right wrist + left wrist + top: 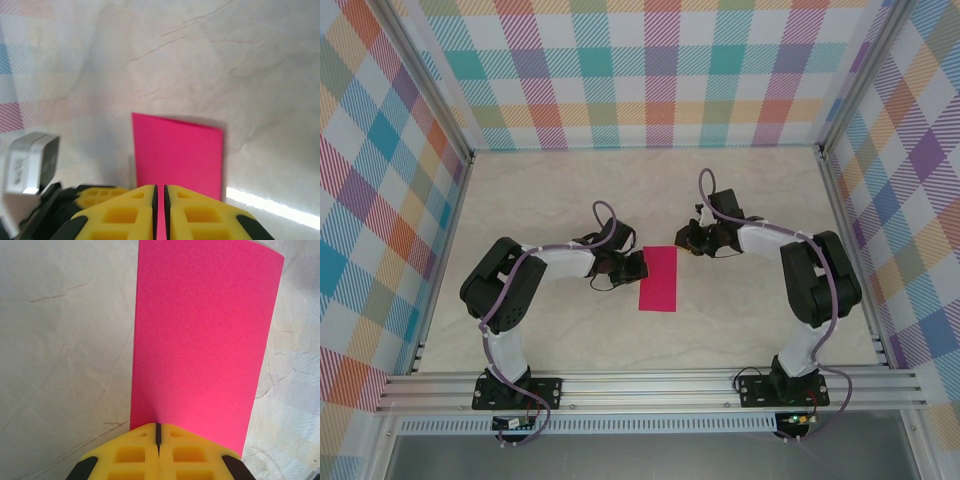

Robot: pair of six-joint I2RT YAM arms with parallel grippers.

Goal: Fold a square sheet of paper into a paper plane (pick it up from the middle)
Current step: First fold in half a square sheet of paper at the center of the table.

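Note:
The square sheet of paper (658, 279) lies on the table between the arms as a narrow magenta-pink rectangle. My left gripper (641, 264) is at its left long edge, near the middle. In the left wrist view the yellow fingers (135, 452) are pressed together, and the square sheet of paper (200, 340) spreads out flat from under their tips. My right gripper (678, 239) is at the sheet's far right corner. Its fingers (125, 212) leave a hairline slit through which pink shows, and the square sheet of paper (177, 152) lies face-up ahead of them, not edge-on between the pads.
The marbled table (560, 320) is walled by checked panels (650, 70) at the back and both sides. An aluminium rail (650, 385) with the arm bases runs along the near edge. The left arm's white camera housing (27, 165) sits close at the left in the right wrist view.

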